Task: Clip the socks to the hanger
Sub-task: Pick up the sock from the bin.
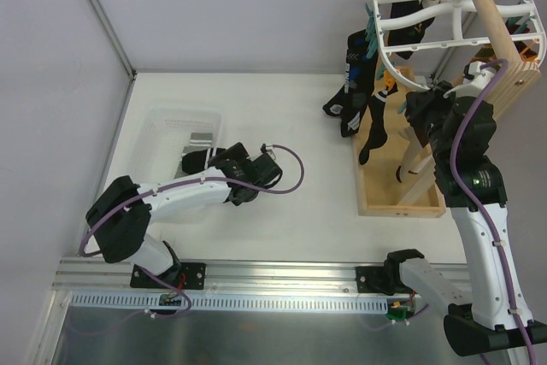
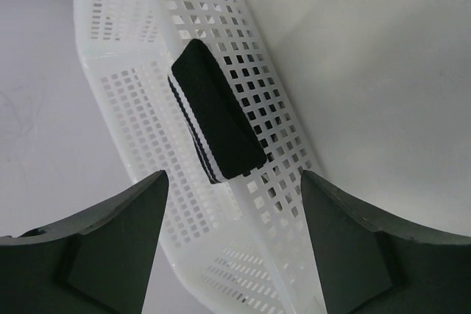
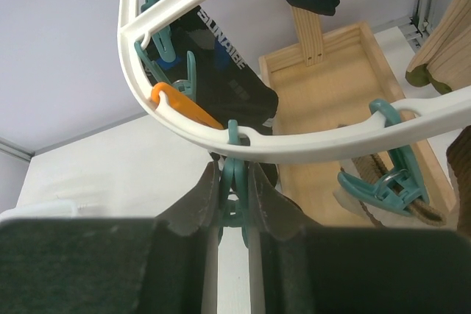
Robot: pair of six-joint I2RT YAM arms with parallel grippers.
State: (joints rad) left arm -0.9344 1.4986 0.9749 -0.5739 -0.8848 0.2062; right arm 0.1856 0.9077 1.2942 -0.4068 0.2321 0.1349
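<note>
The white surface (image 1: 291,117) carries everything, walled by pale panels on the left and far sides. On its right stands the wooden stand (image 1: 402,204), a tray-like base with a slanted pole rising from it. The white oval hanger (image 3: 324,148) hangs from that pole at the far right, high above the base, its rim lined with pegs. At the far left of the surface sits the mesh basket (image 1: 158,126), its near end hidden under the left arm. The right arm reaches up beneath the hanger's near rim, and the right hand (image 3: 234,174) is clenched there, its two fingers pressed against the sides of a teal peg (image 3: 234,154) that dangles from the rim. The left arm lies low across the surface, with the left hand (image 2: 232,182) released and spread wide over the basket. Several black socks (image 1: 373,130) hang from pegs on the hanger's left side, one with white lettering, their toes dangling just left of the stand. One folded black sock (image 2: 217,119) with white stripes along its edge lies in the basket, just ahead of the left hand's spread fingers and apart from them. An orange peg (image 3: 184,108) sits on the rim just left of the grasped teal one.
</note>
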